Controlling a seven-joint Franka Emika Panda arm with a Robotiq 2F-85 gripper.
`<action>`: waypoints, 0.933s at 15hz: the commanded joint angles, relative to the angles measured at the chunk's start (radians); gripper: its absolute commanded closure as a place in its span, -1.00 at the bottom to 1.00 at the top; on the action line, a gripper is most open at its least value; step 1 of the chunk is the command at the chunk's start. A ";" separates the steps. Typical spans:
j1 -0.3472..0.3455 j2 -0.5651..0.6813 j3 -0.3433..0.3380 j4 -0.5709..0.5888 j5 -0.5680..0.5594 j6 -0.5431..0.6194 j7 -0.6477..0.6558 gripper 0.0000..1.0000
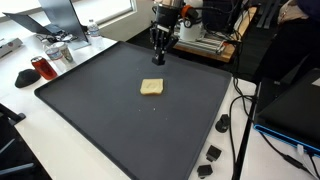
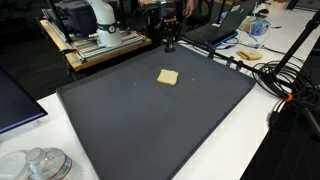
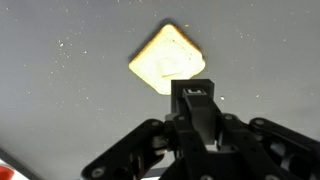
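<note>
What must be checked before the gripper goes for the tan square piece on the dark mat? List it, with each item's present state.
1. Jaws of the gripper open for a grasp: not ok. They are shut, with something held.
2. The tan square piece lies flat and free on the dark mat: ok.
3. The piece is in sight in the wrist view, ahead of the gripper: ok.
4. The gripper is apart from the piece in both exterior views: ok.
5. The gripper's height above the mat: well clear of it.
</note>
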 commanded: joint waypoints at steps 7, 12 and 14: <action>-0.016 0.173 -0.063 0.018 -0.326 0.206 0.253 0.89; 0.024 0.168 -0.030 0.068 -0.321 0.045 0.300 0.89; 0.047 0.179 -0.005 0.114 -0.290 -0.065 0.292 0.89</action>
